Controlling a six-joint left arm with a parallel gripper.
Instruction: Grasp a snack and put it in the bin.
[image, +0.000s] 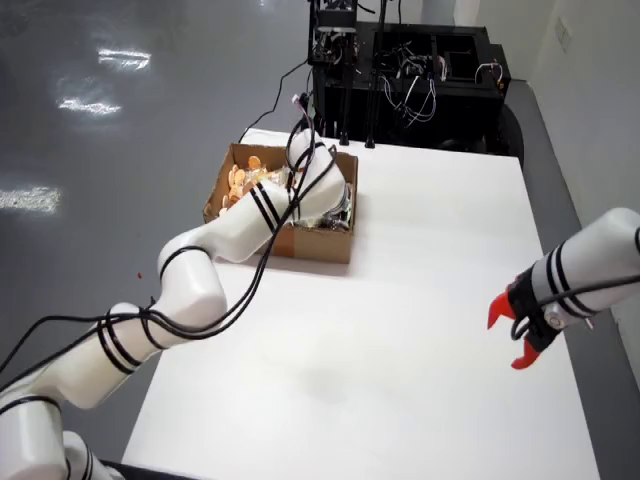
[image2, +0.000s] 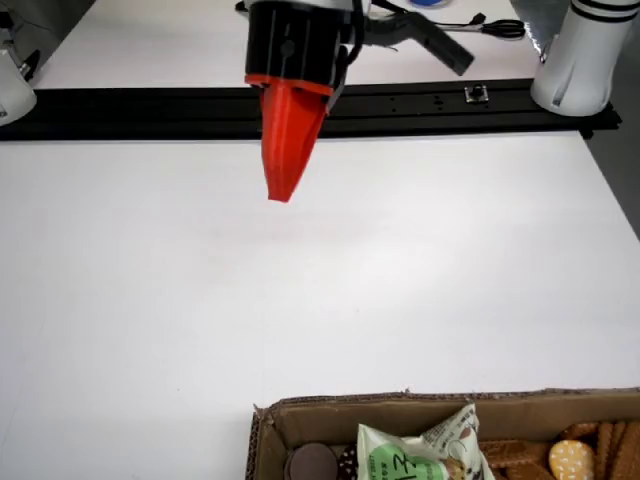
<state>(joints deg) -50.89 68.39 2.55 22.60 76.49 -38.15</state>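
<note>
One cardboard box (image: 320, 245) near the table (image2: 420, 280) edge, containing one green-and-white snack packet (image2: 400, 458) and several biscuits (image2: 570, 460). One red gripper (image2: 280, 192), fingers apart, empty, over bare table.

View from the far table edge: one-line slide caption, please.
Red gripper hangs above the bare white table; brown cardboard box of snacks at the bottom edge.

A white table (image: 400, 330) carries one cardboard box (image: 325, 242).
</note>
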